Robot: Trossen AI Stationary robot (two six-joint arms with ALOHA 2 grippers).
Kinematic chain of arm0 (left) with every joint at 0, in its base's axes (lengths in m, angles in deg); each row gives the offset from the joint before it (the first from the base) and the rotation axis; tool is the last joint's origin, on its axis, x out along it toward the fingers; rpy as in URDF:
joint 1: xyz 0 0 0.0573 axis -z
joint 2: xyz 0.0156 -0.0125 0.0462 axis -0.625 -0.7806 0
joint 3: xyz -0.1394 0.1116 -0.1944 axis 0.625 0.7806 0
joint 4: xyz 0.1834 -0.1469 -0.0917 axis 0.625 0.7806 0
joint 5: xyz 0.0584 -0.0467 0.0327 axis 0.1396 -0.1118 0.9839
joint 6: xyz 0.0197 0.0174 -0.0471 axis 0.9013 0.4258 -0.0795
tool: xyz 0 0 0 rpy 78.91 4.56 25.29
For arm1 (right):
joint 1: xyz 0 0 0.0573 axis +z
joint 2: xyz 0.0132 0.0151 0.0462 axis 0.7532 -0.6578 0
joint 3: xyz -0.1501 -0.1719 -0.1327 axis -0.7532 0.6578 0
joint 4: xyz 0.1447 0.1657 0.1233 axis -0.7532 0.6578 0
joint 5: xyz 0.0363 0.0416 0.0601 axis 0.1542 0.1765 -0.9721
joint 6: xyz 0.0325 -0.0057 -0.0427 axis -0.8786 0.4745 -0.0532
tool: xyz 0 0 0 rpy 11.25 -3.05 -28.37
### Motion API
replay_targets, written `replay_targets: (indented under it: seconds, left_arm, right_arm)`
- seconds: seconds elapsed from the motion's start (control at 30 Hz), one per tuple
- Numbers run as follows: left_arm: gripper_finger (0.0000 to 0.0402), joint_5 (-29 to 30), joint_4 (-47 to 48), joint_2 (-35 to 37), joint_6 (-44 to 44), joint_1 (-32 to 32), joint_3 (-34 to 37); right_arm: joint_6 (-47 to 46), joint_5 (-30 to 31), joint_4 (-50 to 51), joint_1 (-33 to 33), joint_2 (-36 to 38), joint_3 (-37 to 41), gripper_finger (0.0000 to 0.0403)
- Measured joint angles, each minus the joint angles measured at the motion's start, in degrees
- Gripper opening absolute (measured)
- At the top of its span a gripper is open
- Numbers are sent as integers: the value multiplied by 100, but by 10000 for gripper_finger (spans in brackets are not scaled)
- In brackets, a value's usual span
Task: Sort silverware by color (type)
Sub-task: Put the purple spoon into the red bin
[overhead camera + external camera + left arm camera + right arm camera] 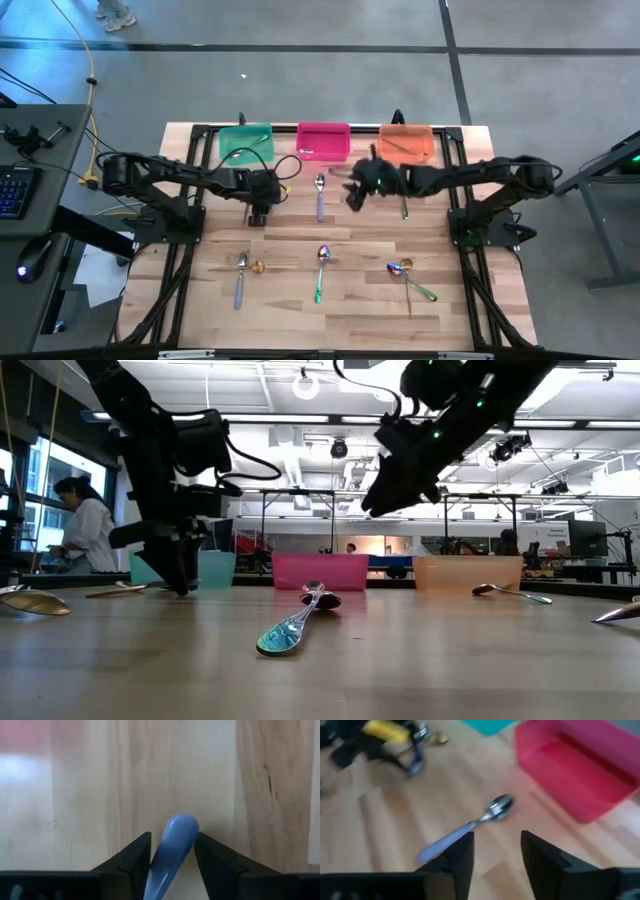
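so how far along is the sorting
Started: pink bin and orange bin each show a spoon. In hand: left gripper at a lavender handle; right gripper open near a lavender spoon. Left: several spoons lie on the table, like this green spoon.
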Motion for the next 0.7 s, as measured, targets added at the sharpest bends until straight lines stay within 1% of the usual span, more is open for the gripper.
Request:
replay_targets:
  seconds: [0.07, 0.2, 0.23, 0.27, 0.47, 0.63, 0.7]
  left_arm:
    - [115, -10, 23, -4, 98, 23, 0]
    - [60, -45, 136, 1, 82, 37, 0]
    - [56, -47, 167, 1, 67, 37, 0]
    - [56, -46, 184, 0, 57, 37, 0]
    - [56, -35, 293, -8, -108, 37, -71]
    - [56, 64, 781, -44, -176, 25, -375]
    - [56, 63, 823, -39, -175, 22, -537]
  right_arm:
    - [4, -144, -68, -321, 0, 0, 113]
    - [125, -389, -180, -877, 0, 0, 35]
    - [256, -445, -224, -972, 0, 0, 18]
    - [385, -492, -293, -1045, 0, 0, 10]
    - [448, -1141, -865, -1351, -230, -2, 21]
    - [285, -1205, -1028, -1421, -636, 0, 3]
    - [197, -1206, -1052, -1444, -722, -2, 2]
